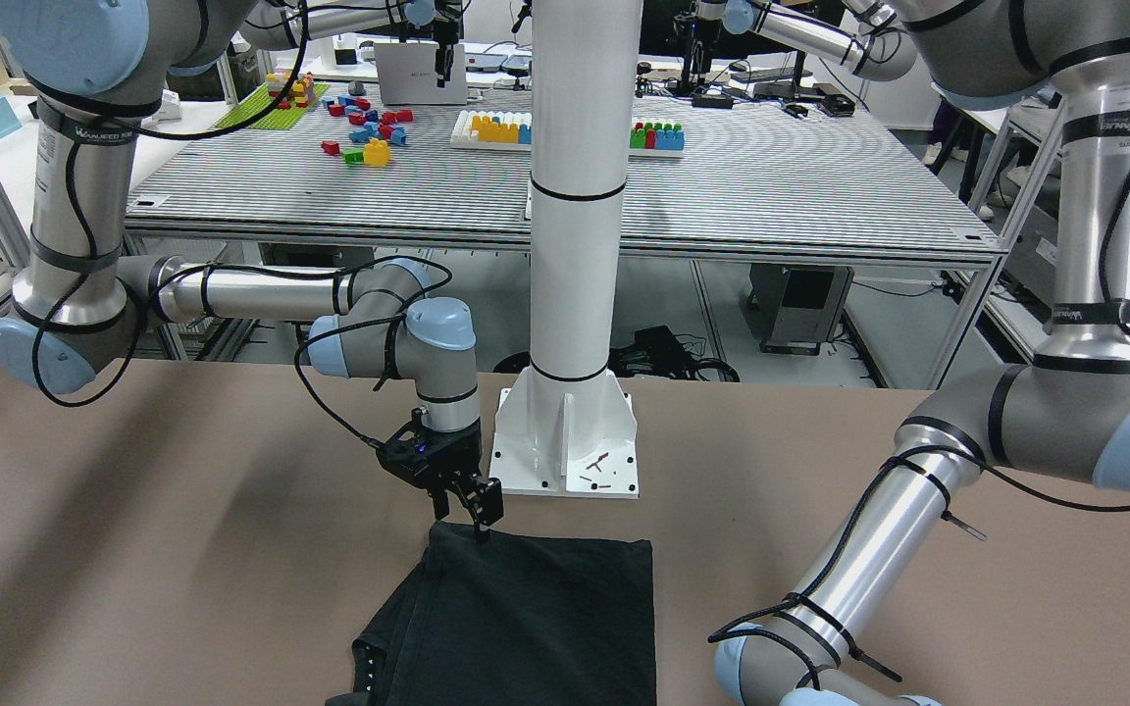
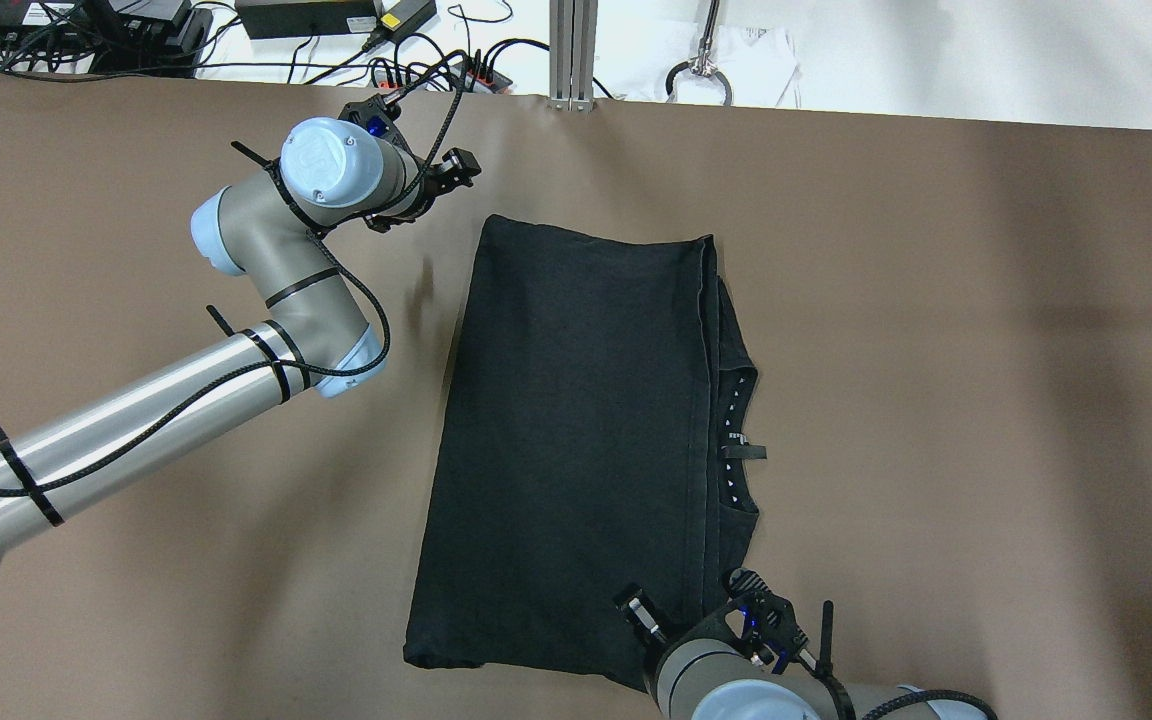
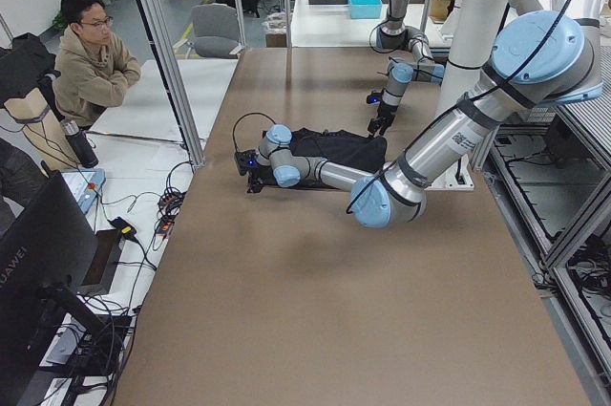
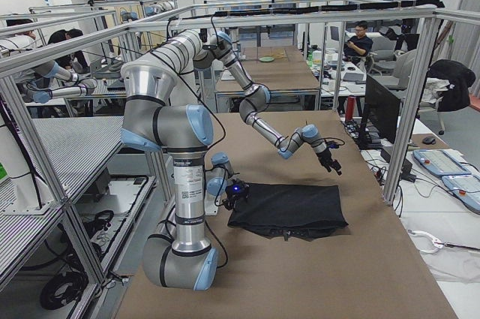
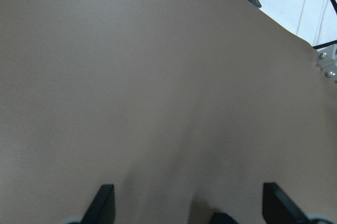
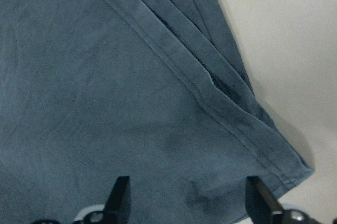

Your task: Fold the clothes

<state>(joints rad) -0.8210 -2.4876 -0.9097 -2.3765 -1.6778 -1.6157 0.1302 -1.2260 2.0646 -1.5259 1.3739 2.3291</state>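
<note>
Black garment (image 2: 576, 430) lies folded on the table (image 2: 936, 350). Right gripper (image 1: 464, 518) is at its corner, jaws apart. Left gripper (image 5: 188, 192) is over bare table, jaws apart.

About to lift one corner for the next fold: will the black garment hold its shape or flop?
Probably flops: the black garment lies limp and flat. Its stacked layers, edges offset near the right pincer, may slide apart.

1. The worktop (image 2: 936, 350) is a broad, plain brown surface with soft shadows across it.
2. A black garment (image 2: 576, 430) lies flat near its middle, folded into a rough rectangle. Layered edges and the collar show along one long side.
3. A white pillar base (image 1: 565, 446) stands on the worktop near the garment's short end.
</note>
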